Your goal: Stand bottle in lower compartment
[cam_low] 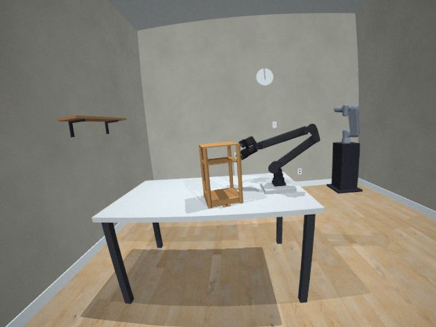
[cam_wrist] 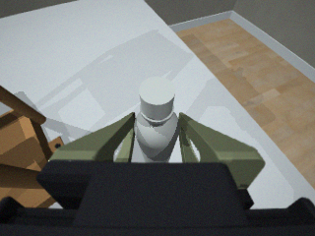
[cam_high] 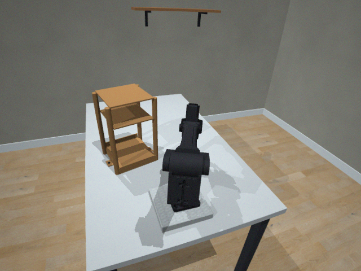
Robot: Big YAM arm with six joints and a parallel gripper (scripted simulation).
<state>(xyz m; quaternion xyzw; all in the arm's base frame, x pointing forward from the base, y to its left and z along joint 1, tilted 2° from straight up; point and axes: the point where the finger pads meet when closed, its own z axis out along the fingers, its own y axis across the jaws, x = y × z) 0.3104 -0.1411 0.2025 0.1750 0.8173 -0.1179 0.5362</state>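
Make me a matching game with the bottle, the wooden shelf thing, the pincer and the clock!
Things:
1. bottle
2. shelving unit
3. pincer
4. clock

Places or states:
A. hangs on the back wall
B. shut on the bottle
C. stands on the white table
D. held between green fingers, cap's top facing the wrist camera

Pairs: 1-D, 2-C, 3-B, 4-A
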